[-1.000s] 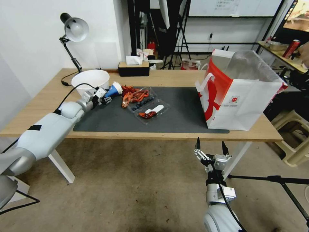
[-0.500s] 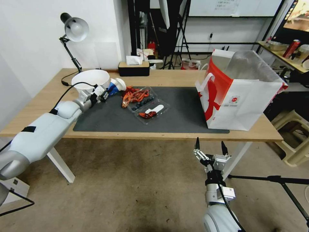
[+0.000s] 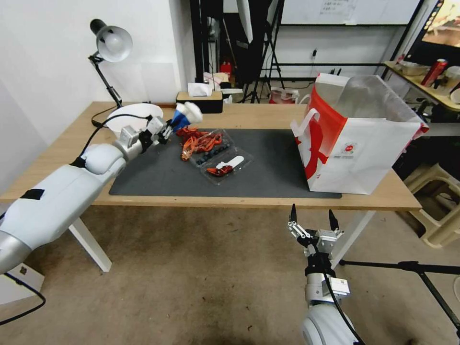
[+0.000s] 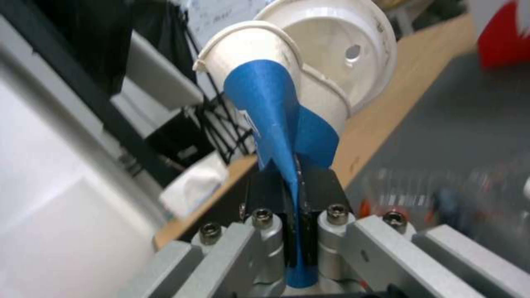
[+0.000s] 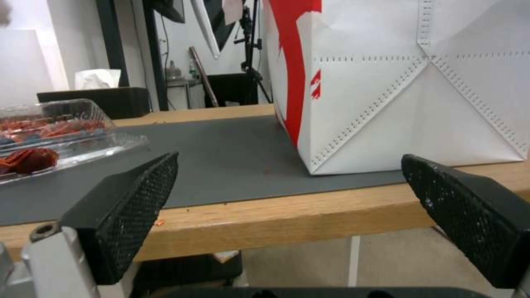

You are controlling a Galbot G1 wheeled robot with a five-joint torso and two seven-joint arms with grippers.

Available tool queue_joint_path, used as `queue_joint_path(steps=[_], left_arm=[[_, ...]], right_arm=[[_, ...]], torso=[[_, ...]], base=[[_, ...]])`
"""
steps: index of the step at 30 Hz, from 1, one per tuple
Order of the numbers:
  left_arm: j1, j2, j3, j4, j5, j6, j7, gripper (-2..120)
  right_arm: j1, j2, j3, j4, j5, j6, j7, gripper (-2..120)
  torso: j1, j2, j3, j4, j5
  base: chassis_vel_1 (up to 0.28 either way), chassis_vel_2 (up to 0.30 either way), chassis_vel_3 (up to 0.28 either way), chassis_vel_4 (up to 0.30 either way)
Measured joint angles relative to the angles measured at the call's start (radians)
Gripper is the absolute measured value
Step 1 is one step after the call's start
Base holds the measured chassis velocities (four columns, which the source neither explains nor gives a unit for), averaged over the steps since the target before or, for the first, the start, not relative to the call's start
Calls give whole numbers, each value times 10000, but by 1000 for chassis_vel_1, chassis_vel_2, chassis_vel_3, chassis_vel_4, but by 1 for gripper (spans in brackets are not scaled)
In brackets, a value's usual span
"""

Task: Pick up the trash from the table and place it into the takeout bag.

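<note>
Upper left of the head view: the left tool (image 3: 168,128) pinches the blue-and-white paper cup (image 3: 186,115) — lifted above the desk (image 3: 254,115). Takeout bag (image 3: 359,143) stands right; lower centre-right, the right tool (image 3: 311,218) gapes wide.

The long light-wood desk (image 3: 67,143) on white legs carries a large dark grey mat (image 3: 268,163) over its middle. On the mat, just beyond and below the left arm's closed jaws, lies a clear plastic clamshell tray (image 3: 218,154) of red scraps. A boxy white-and-red paper bag (image 3: 357,143) stands straight ahead of the right arm's spread jaws. Behind the left jaws sit a white bowl (image 3: 122,117), a black tissue box (image 3: 199,103) and a desk lamp (image 3: 108,52).
</note>
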Motion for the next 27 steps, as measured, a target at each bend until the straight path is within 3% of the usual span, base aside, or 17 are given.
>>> queue_joint_path(steps=[8, 14, 20, 27], left_arm=[[-1213, -409, 1065, -923, -692, 263, -412, 0], [-2188, -978, 1757, -902, -1058, 412, -546, 0], [-3482, -2327, 2483, -463, -1374, 587, -791, 0], [-4407, -3426, 3138, -193, -1716, 722, -973, 0]], right_arm=[[-47, 5, 29, 0, -10, 14, 0, 100], [-69, 24, 44, 0, -12, 24, 2, 100], [-93, 87, 81, -6, -14, 53, 8, 100], [-70, 145, 74, -29, -51, 58, 8, 100]], torso=[[-1, 0, 1, 0, 1], [0, 0, 1, 2, 1], [1, 0, 2, -4, -1], [0, 0, 1, 0, 1]], base=[[0, 0, 0, 0], [0, 0, 0, 0], [0, 0, 0, 0], [0, 0, 0, 0]])
